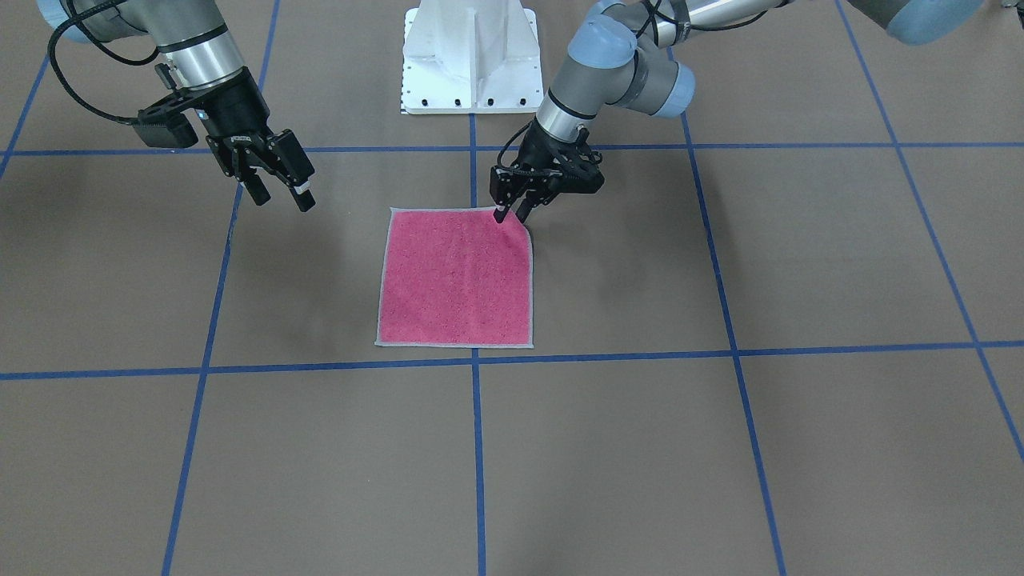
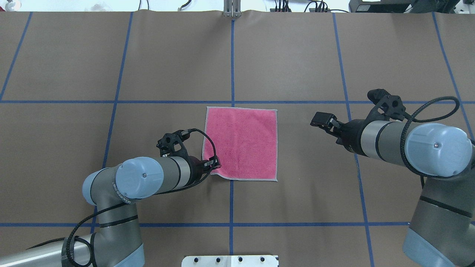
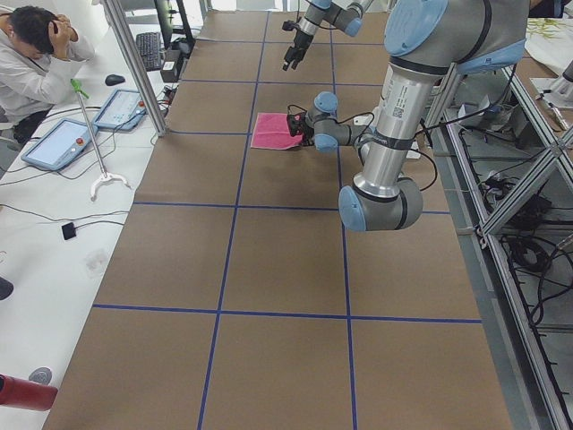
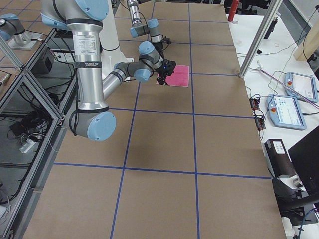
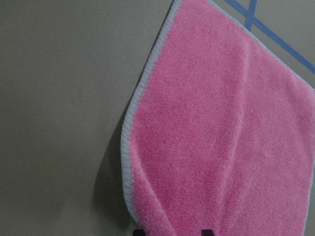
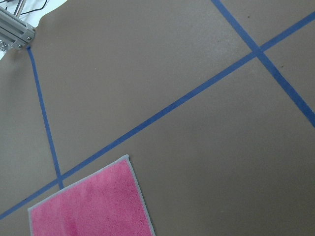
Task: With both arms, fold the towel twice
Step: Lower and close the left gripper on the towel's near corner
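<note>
The towel (image 1: 456, 276) lies flat, pink face up, near the middle of the table (image 1: 720, 448); it also shows in the overhead view (image 2: 241, 142). My left gripper (image 1: 512, 214) is closing on the towel's corner nearest my left side (image 2: 214, 165). That corner is raised a little off the table, as the left wrist view shows (image 5: 221, 137). My right gripper (image 1: 280, 196) is open and empty. It hovers above the table, well off the towel's other side (image 2: 320, 119). The right wrist view shows only the far part of the towel (image 6: 93, 206).
The white bolted pedestal (image 1: 470, 56) stands at the table's robot-side edge. Blue tape lines (image 2: 232, 66) grid the brown table. An operator (image 3: 31, 54) sits at a side desk with tablets (image 3: 58, 143). More tablets (image 4: 299, 84) lie beyond the table's far side.
</note>
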`<state>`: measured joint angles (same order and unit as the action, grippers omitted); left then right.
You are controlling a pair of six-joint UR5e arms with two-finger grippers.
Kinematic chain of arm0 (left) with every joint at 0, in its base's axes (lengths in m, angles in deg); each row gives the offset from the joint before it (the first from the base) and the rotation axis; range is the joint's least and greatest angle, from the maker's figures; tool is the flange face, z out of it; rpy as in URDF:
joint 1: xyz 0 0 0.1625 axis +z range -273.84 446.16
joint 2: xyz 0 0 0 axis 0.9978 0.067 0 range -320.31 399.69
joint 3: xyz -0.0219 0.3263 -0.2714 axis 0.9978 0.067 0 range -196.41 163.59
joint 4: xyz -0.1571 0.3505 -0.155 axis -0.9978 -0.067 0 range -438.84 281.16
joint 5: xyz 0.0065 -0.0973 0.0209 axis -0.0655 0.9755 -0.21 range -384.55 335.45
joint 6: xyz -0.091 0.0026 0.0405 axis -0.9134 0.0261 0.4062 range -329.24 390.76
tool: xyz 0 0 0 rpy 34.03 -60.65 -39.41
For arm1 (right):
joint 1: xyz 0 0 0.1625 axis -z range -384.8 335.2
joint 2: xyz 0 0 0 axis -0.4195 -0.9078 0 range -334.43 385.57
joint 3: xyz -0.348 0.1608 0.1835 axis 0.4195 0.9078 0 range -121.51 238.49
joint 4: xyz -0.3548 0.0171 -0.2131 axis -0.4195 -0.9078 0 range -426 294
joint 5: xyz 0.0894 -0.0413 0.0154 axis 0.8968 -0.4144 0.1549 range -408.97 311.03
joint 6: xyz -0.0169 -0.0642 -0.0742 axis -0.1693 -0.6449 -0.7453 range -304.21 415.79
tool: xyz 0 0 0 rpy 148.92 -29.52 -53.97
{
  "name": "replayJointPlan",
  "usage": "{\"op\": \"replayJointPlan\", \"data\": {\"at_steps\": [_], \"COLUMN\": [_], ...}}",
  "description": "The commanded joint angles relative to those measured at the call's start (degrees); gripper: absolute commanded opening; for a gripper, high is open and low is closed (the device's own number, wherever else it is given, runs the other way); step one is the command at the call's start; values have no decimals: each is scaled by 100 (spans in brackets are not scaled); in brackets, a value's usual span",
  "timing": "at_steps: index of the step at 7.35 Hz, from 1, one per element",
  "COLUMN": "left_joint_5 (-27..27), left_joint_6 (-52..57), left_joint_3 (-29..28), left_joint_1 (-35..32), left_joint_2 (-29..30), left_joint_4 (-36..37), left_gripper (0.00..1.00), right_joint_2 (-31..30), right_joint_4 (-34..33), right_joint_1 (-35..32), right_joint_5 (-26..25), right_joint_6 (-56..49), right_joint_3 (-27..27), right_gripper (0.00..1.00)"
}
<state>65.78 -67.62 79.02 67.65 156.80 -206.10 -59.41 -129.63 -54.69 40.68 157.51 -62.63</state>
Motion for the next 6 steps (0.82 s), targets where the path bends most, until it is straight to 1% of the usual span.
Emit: {"op": "replayJointPlan", "data": {"at_steps": [1,3,5,6], "left_joint_5": [2,2,2,2], "left_joint_6": [12,12,20,107], "left_joint_3": [20,29,64,64], "left_joint_1": [5,14,5,5], "left_joint_2": [-48,-48,-48,-40], "left_joint_4": [0,0,0,0], "left_gripper": [40,16,11,8], "right_joint_2": [0,8,17,26], "right_joint_4": [0,0,0,0], "right_joint_1": [1,9,53,210], "right_joint_5": [0,0,0,-183], "right_joint_6": [-3,-3,-3,6], "right_joint_3": [0,9,52,114], "right_gripper": [99,99,99,99]}}
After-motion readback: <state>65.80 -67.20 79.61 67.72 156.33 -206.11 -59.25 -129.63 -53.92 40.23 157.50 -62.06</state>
